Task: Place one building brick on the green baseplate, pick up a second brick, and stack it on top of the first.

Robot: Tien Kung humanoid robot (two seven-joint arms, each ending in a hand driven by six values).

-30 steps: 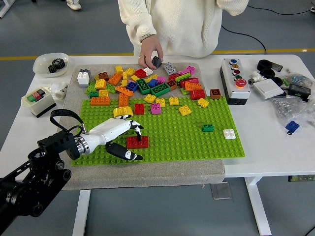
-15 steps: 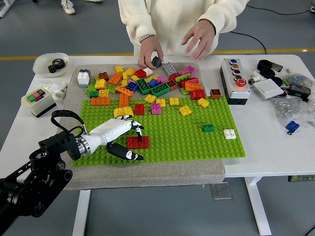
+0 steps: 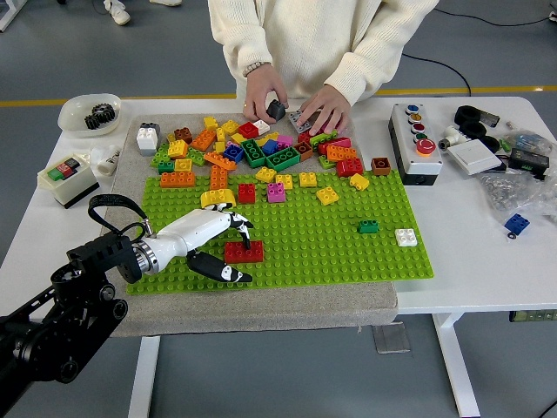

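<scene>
no readable text, labels, brands or numbers on any brick, box or other thing in view

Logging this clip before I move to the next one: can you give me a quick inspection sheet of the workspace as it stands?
Surface: white table, grey mat under the green baseplate.
Job's things: red brick on the baseplate; loose brick pile along its far edge.
Clutter: button box, switch box, bowl of gears, blue part, bagged parts at right.
Grippers: left robot hand with fingers around the red brick; right not in view.
Cables: black cable on the floor.
Surroundings: a person's hands in the pile, one holding a dark piece.
</scene>
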